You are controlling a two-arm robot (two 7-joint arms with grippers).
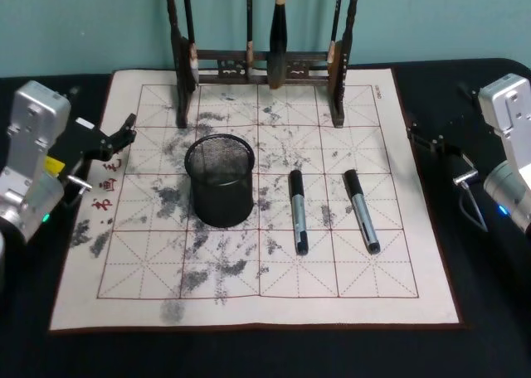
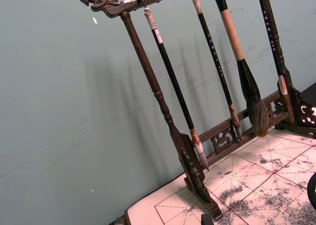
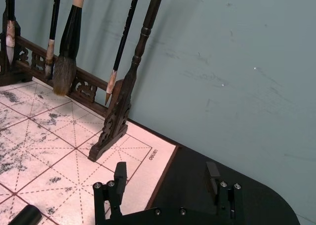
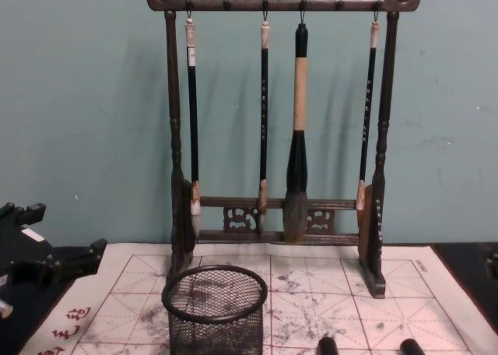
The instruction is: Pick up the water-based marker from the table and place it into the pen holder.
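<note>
Left gripper (image 1: 124,132) hangs over the left edge of the calligraphy mat (image 1: 390,254), its fingers apart and holding nothing. Right gripper (image 3: 166,174) sits off the mat's right edge above the black table (image 1: 489,312), its jaws likewise spread wide and clamped on nothing.

On the mat stands the pen holder (image 1: 220,181), a round black wire-mesh cup, upright in the left half; its open mouth shows bare mesh wall and floor. To its right lie two water-based markers, flat and roughly parallel, black caps pointing toward the back. The left marker (image 1: 298,212) is near the cup but apart from it, and the right marker (image 1: 362,212) lies a grid square farther right.

Behind them, at the mat's back edge, stands the dark wooden brush rack (image 4: 173,137), with four calligraphy brushes hanging tip-down from its top bar; the thickest brush (image 4: 298,137) is third from the left.
</note>
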